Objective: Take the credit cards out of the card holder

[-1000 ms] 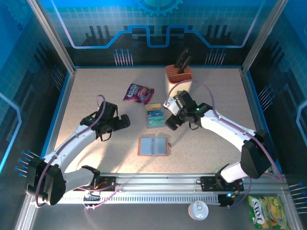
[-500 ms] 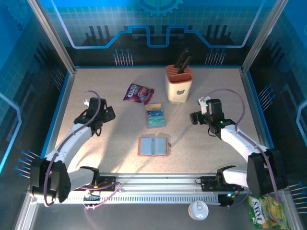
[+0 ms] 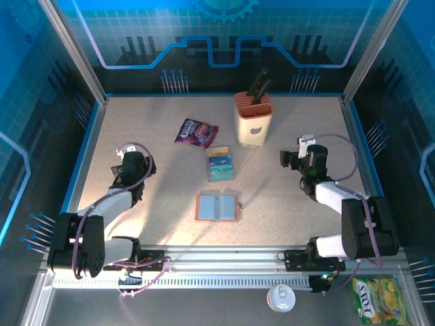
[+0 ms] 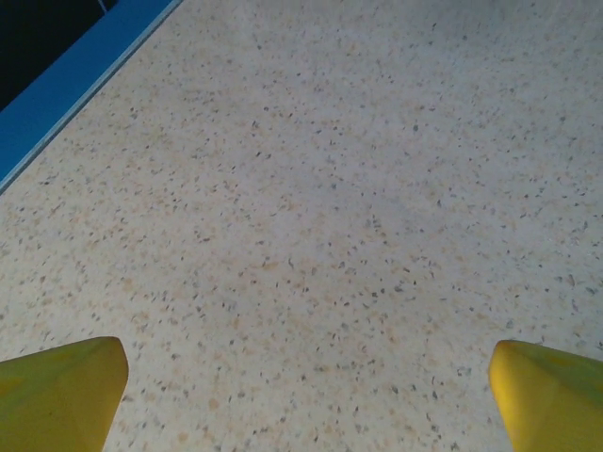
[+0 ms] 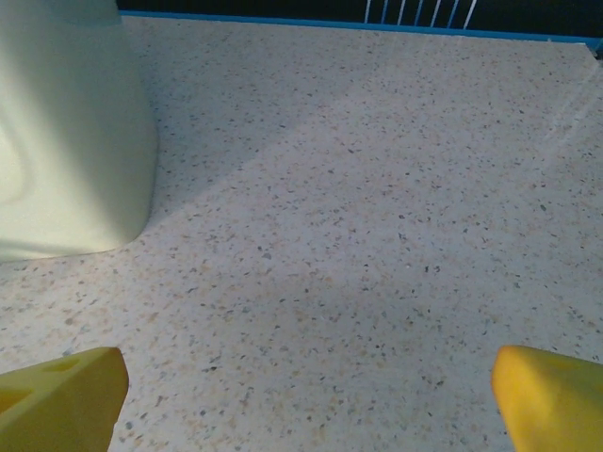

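The card holder [image 3: 217,207] lies open on the table near the front middle, its grey-blue inner faces up inside a brown edge. A small stack of teal and blue credit cards [image 3: 219,164] rests on the table just behind it. My left gripper [image 3: 133,165] is drawn back at the left side, well away from both. In the left wrist view its yellow fingertips [image 4: 61,391] stand wide apart over bare table, so it is open. My right gripper [image 3: 293,159] is pulled back at the right side. Its yellow fingertips [image 5: 554,397] are also spread wide, with nothing between them.
A beige knife block [image 3: 253,119] with an orange top stands at the back middle, and its side [image 5: 66,132] shows at the left of the right wrist view. A purple snack packet [image 3: 196,132] lies left of it. Blue rails [image 4: 75,85] border the table.
Both arms have pulled back from the middle of the table toward their own sides and folded in. The card holder and the cards have stayed where they were.
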`<state>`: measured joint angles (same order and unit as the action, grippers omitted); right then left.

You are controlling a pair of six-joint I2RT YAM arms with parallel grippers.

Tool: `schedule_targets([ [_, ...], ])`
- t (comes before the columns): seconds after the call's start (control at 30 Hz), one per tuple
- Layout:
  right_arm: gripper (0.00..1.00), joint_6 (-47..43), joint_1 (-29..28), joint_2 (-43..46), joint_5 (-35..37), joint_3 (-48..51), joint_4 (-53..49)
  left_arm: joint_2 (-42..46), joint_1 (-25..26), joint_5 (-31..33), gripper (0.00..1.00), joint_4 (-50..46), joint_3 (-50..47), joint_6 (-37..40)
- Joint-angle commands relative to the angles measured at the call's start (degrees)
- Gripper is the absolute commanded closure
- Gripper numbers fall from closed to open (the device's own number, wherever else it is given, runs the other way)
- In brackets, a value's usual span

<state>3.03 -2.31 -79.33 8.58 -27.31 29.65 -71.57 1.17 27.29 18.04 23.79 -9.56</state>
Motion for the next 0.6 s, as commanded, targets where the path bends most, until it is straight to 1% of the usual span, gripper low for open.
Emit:
schedule_targets([
  [0.0,0.0,2.1,2.1,-2.4,-1.4,2.3,11.2,-3.0,-1.3,-4.1,0.01,20.2,-3.1,3.7],
  [0.03,0.0,2.2,2.2,-3.0,-1.5,3.1,12.9,-4.3,-1.3,-5.8,0.01,24.4,-4.1,4.4],
  [0.1,0.0,1.8,2.1,-2.9,-2.1,3.5,13.5,-5.9,-1.5,-7.7,0.01,27.3,-4.1,3.1],
  [0.17,0.0,1.8,2.3,-2.9,-2.5,4.1,14.8,-8.8,-1.6,-9.9,0.01,32.4,-4.8,3.4],
  [0.23,0.0,1.4,2.2,-3.0,-3.2,4.6,16.0,-12.0,-1.6,-10.2,0.01,36.1,-5.0,4.3],
  [0.27,0.0,1.3,2.2,-3.1,-3.2,4.5,16.0,-12.1,-1.4,-12.1,0.01,36.0,-5.2,4.6],
  [0.37,0.0,0.3,1.5,-3.7,-3.3,4.4,16.2,-13.2,-1.3,-14.0,0.01,37.3,-5.4,5.3],
  [0.47,0.0,-1.7,-0.5,-7.0,-2.6,4.9,20.4,-17.7,-1.3,-15.7,0.01,43.4,-6.0,6.3],
  [0.5,0.0,-1.9,-0.9,-8.1,-1.8,4.7,21.4,-17.3,-1.4,-16.9,0.01,42.0,-5.6,6.5],
  [0.57,0.0,-1.9,-0.9,-8.1,-1.9,4.6,20.8,-17.3,-1.3,-16.6,0.01,39.7,-4.4,6.5],
])
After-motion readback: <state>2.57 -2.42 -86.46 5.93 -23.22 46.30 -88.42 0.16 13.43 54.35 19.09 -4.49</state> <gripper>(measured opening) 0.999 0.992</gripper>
